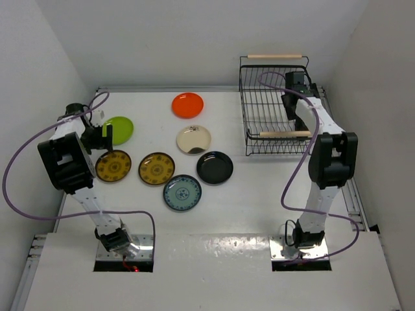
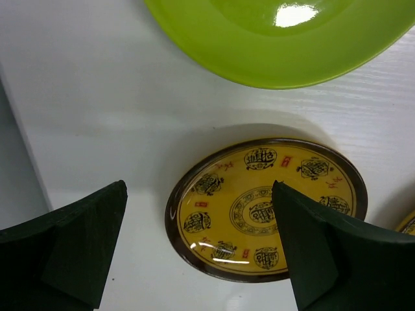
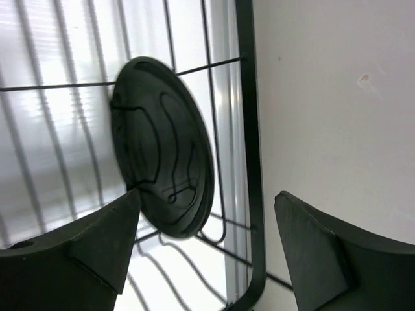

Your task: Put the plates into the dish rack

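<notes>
Now the left gripper [image 2: 199,188], jaws wide, hovers by the yellow-brown plate [image 2: 249,214]. Right gripper [image 3: 209,194], jaws wide; racked black plate [image 3: 162,162] at ten o'clock.

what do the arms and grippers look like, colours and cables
The left arm and right arm have white links, blocky black housings and a looping lilac cable each. The left gripper and right gripper have matte black wedge-shaped fingers.

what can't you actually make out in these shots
Top view: the black plate standing in the dish rack is hidden under the right arm.
Left wrist view: the lime green plate is cut off by the top edge.
Right wrist view: the black plate's lower-left rim is behind a pincer finger, so its seating is unclear.
</notes>
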You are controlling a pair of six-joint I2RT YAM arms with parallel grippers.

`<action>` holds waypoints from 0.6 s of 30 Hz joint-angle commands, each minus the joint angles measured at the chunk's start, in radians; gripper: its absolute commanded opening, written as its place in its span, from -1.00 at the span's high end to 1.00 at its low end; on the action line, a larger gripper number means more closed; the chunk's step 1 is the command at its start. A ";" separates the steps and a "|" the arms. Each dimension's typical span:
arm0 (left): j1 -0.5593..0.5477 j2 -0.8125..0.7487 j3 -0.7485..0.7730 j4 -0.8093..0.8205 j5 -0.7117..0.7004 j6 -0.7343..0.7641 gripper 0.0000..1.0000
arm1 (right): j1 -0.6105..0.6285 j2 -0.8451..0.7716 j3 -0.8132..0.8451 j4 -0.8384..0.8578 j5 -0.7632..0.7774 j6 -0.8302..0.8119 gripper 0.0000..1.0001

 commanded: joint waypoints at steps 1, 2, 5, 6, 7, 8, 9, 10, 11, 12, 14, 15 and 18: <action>0.008 0.037 0.033 -0.010 0.002 0.024 -0.95 | 0.036 -0.102 0.049 -0.040 -0.040 0.036 -0.67; 0.008 0.048 0.024 -0.010 -0.018 0.024 -0.95 | 0.044 -0.114 0.052 -0.051 -0.046 0.039 -0.70; 0.029 0.076 0.014 -0.019 -0.018 0.034 -0.89 | 0.064 -0.142 0.075 -0.091 -0.060 0.065 -0.76; 0.029 0.085 0.005 -0.031 -0.009 0.046 -0.85 | 0.069 -0.151 0.074 -0.094 -0.069 0.074 -0.76; 0.038 0.085 -0.007 -0.032 0.000 0.066 -0.82 | 0.073 -0.165 0.071 -0.102 -0.073 0.077 -0.81; 0.039 0.085 -0.007 -0.044 0.026 0.076 -0.73 | 0.081 -0.182 0.064 -0.105 -0.083 0.081 -0.81; 0.049 0.095 -0.022 -0.056 0.026 0.086 -0.65 | 0.085 -0.194 0.063 -0.100 -0.085 0.081 -0.85; 0.049 0.096 -0.036 -0.065 0.041 0.096 -0.53 | 0.087 -0.203 0.049 -0.105 -0.086 0.088 -0.90; 0.049 0.108 -0.036 -0.065 0.041 0.118 -0.26 | 0.089 -0.217 0.048 -0.111 -0.102 0.094 -0.94; 0.049 0.108 -0.045 -0.091 0.058 0.127 -0.11 | 0.093 -0.223 0.048 -0.116 -0.111 0.107 -0.94; 0.049 0.118 -0.045 -0.113 0.072 0.146 0.42 | 0.096 -0.245 0.061 -0.143 -0.151 0.130 -1.00; 0.060 0.119 -0.045 -0.122 0.081 0.158 0.65 | 0.099 -0.249 0.069 -0.149 -0.163 0.137 -1.00; 0.072 0.087 -0.012 -0.148 0.104 0.182 1.00 | 0.124 -0.280 0.075 -0.172 -0.252 0.156 -1.00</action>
